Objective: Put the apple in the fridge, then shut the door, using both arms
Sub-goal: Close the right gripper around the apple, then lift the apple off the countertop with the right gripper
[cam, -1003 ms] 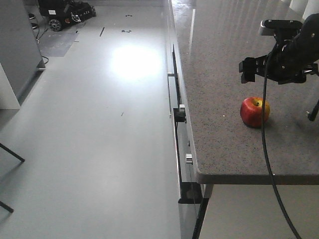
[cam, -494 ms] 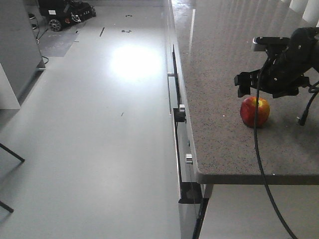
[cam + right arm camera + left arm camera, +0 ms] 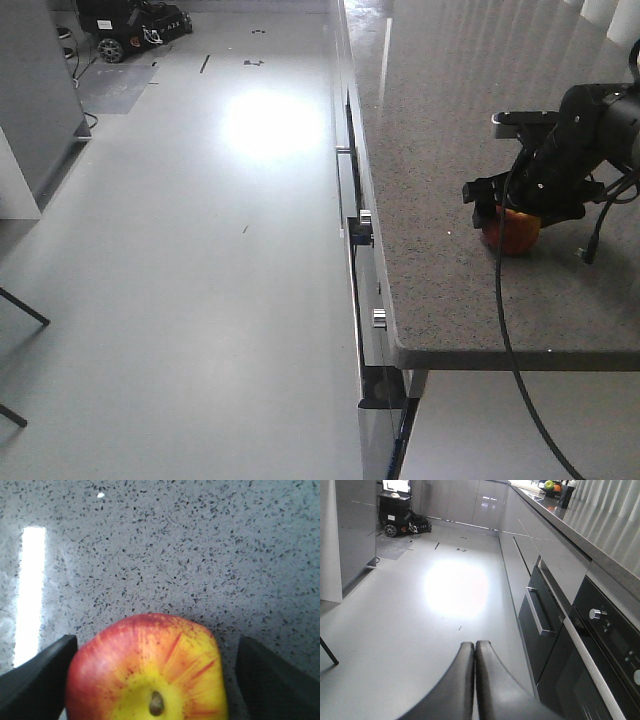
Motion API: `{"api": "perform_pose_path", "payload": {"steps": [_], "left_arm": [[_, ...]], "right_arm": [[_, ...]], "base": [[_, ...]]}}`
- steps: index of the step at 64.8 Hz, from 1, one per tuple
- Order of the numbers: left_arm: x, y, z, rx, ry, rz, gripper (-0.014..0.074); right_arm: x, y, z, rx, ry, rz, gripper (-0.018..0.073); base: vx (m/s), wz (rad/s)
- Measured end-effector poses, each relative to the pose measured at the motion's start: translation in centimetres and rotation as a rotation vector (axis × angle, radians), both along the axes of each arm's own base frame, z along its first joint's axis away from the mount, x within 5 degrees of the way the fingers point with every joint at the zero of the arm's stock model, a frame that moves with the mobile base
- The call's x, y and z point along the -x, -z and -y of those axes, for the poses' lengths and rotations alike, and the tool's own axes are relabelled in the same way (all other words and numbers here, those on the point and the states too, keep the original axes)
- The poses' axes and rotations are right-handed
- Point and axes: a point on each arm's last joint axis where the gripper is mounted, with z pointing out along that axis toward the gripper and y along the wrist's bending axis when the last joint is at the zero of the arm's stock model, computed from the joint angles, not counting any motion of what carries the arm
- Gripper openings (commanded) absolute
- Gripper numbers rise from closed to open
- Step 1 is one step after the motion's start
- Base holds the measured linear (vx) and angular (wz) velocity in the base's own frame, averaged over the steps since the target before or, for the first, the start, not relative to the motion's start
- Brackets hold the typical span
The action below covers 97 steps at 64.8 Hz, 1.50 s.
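Half the apple (image 3: 510,236) hidden under right claw (image 3: 156,677), spread jaws cropped

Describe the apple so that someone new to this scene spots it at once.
Start at the grey speckled countertop on the right. Towards its near end, under the right gripper, sits the apple. Round, red with a yellow patch, it stands out from grey stone and black gripper.

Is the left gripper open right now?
No, in the left wrist view the left gripper has its two fingers pressed together with no gap between them.
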Motion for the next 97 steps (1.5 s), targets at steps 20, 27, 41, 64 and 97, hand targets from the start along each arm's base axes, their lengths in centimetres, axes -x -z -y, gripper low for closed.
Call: {"api": "perform_pose_path", "payload": {"steps": [20,27,41,64,97], "left_arm": [[0.0,0.0,0.0,0.000,0.000,0.000,-0.0006],[0.0,0.0,0.0,0.000,0.000,0.000,-0.0006],[0.0,0.0,0.0,0.000,0.000,0.000,-0.0006],[0.0,0.0,0.0,0.000,0.000,0.000,-0.0006],[0.0,0.0,0.0,0.000,0.000,0.000,-0.0006]], "right_arm": [[0.1,0.0,-0.1,-0.001,-0.003,-0.012,0.0312],[0.2,0.0,-0.1,-0.009,-0.001,-0.020,0.0216],[1.8,-4.7,-1.0,-0.109,-0.040,0.064,0.0109],[13.0,-22.3,-2.3,-0.193,-0.227,0.507,0.0101],[22.8,-28.5,-2.3,-0.173,-0.288,0.650,0.0101]], "base": [[0.00,0.00],[0.00,0.00],[0.00,0.00],[0.00,0.00],[0.00,0.00]]}}
